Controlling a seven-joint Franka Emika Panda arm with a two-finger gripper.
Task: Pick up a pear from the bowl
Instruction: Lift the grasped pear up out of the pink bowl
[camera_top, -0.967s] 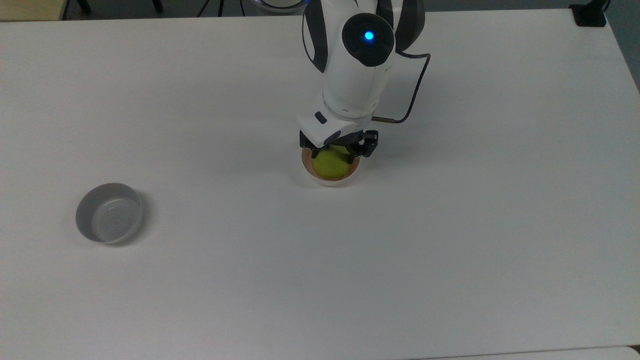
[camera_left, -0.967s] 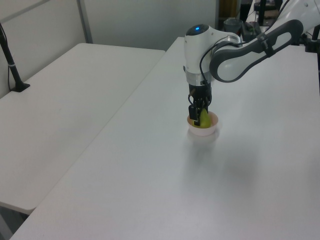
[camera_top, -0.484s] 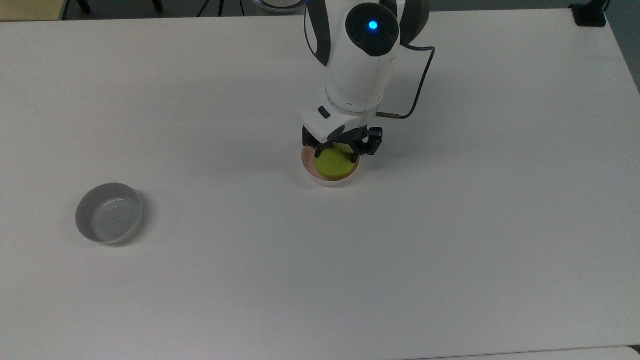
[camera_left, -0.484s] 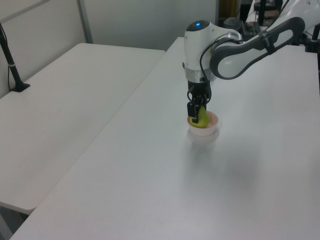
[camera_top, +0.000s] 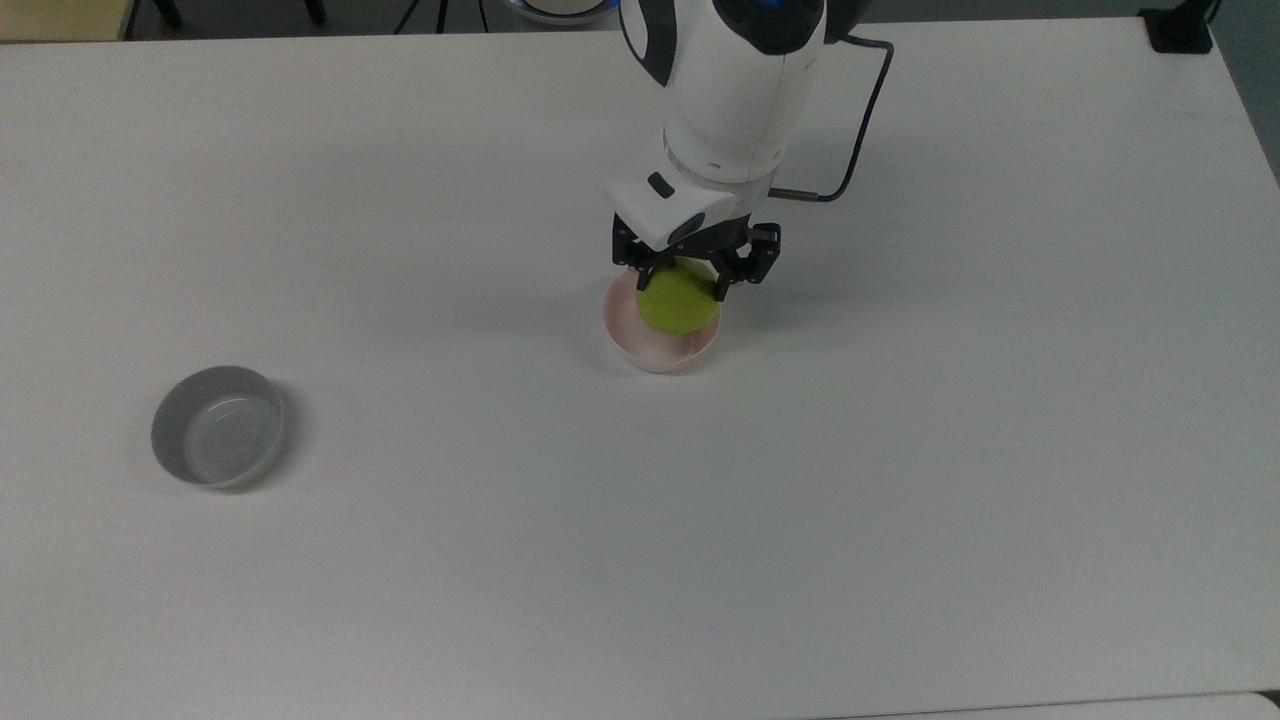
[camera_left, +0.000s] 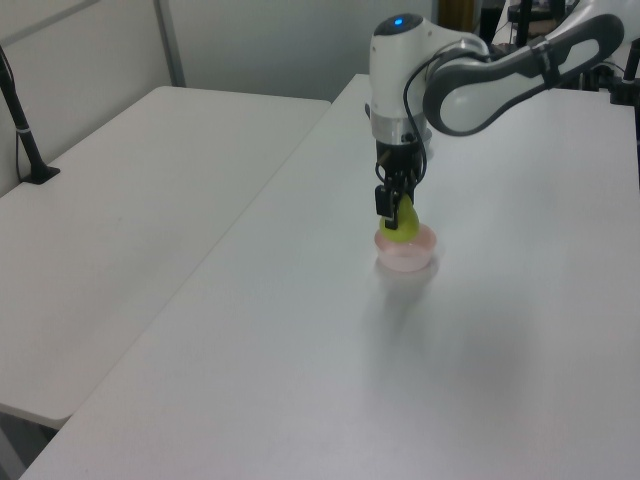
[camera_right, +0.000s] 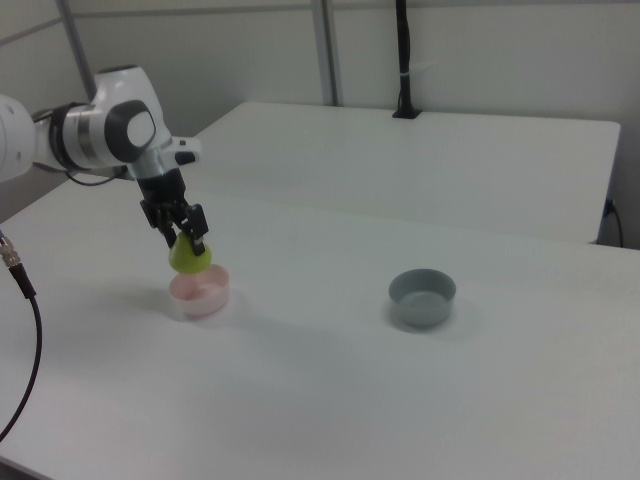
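The black two-finger gripper (camera_top: 694, 272) on the white arm is closed on the small round yellow-green pear (camera_top: 679, 300), with a finger seen on either side of the fruit's upper part in the top view. In the right view the pear (camera_right: 189, 255) is seen hanging just above the small pale pink bowl (camera_right: 200, 291), apart from its rim. In the left view the pear (camera_left: 402, 223) is likewise held just over the bowl (camera_left: 405, 252). The bowl's pink inside (camera_top: 640, 333) is bare below the fruit in the top view. The pick is judged nearly complete; only more lift is needed.

Risks noted:
- The grasp appears to sit on the wide round body of the pear, below the narrowing top. Slippage downward is judged possible if the arm is moved sharply.
- If dropped from here, the pear would likely fall back into the bowl or strike its rim, and the light bowl could be tipped or pushed across the white table (camera_top: 900, 500).
- Sideways travel before more height is gained could bring the pear's underside against the bowl's rim.

A small round grey bowl (camera_top: 218, 426) stands well apart, at the top view's left, and is judged out of the way.
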